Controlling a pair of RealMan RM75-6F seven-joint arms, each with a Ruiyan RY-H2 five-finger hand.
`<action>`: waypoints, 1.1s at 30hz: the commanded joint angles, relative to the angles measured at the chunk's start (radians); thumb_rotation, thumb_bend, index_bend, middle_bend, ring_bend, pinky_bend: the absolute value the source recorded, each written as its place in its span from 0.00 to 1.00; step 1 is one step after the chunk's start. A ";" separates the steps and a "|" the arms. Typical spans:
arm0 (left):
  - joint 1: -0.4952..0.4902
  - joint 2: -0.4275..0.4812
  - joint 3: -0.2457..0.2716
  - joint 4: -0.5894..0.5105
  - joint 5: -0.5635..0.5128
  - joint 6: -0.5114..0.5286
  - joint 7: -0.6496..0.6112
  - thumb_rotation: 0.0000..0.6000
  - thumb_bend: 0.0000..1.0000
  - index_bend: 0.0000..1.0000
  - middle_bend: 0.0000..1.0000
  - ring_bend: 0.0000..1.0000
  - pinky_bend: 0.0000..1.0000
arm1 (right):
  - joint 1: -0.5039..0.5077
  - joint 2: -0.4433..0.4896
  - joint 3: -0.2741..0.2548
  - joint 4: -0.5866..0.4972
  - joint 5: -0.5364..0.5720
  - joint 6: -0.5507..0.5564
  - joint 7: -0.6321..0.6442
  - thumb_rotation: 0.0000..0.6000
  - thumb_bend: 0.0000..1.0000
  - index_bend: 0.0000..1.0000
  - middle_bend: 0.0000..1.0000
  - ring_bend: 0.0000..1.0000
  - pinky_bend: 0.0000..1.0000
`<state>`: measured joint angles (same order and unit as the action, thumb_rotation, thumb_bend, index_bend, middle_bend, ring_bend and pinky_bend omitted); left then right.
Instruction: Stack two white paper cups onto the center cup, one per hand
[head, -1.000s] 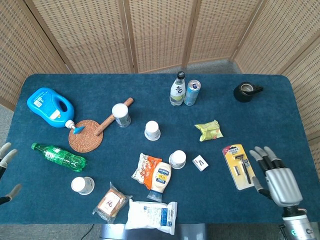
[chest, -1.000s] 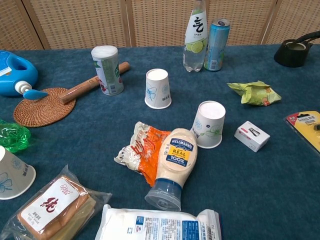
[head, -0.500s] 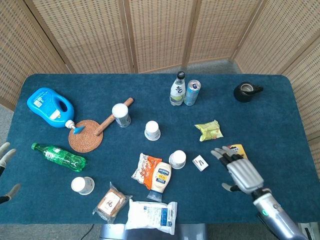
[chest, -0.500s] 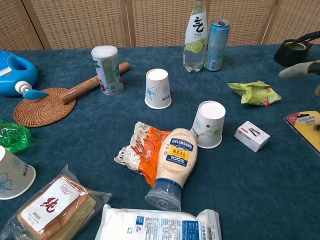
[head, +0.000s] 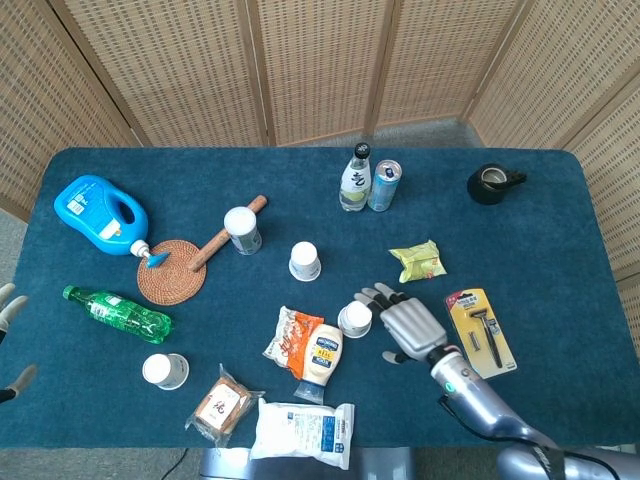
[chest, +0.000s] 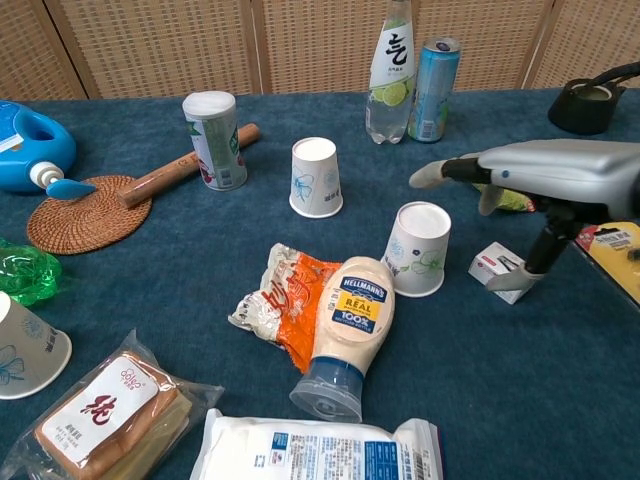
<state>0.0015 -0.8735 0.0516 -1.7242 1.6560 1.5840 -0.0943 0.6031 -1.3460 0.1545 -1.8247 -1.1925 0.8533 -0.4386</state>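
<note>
Three white cups, upside down, printed | centre cup (head: 305, 261) mid-table; second (head: 354, 319) just beside your right hand (head: 410, 327), fingers spread, empty; third (head: 165, 371) near front-left corner | left hand (head: 8, 340) off left edge, fingers apart

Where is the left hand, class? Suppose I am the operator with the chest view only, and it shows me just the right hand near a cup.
Observer: The head view shows the left hand only at the frame's left edge, off the table, fingers apart and holding nothing.
Operator: Which cup lies nearest it?
Observer: The left cup, on the near side of the green bottle. The head view shows both whole.
Operator: Is the right hand over its cup?
Observer: From above, the palm of the right hand lies to the right of the right cup, not over it. Its fingers are spread and it holds nothing.
</note>
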 joint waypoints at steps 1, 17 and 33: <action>0.001 0.000 -0.001 0.001 -0.002 0.001 -0.002 1.00 0.33 0.00 0.00 0.00 0.09 | 0.038 -0.042 0.015 0.032 0.045 -0.019 -0.005 1.00 0.22 0.00 0.00 0.00 0.30; 0.001 0.004 -0.007 0.003 -0.010 0.003 -0.015 1.00 0.33 0.00 0.00 0.00 0.08 | 0.060 -0.157 -0.025 0.162 -0.050 0.052 0.108 1.00 0.38 0.13 0.23 0.08 0.42; 0.000 -0.001 -0.006 0.005 -0.011 -0.005 -0.010 1.00 0.33 0.00 0.00 0.00 0.09 | 0.039 -0.196 -0.057 0.245 -0.164 0.128 0.218 1.00 0.42 0.36 0.44 0.20 0.46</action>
<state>0.0014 -0.8742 0.0453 -1.7195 1.6446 1.5795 -0.1040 0.6430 -1.5434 0.0978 -1.5784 -1.3549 0.9798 -0.2225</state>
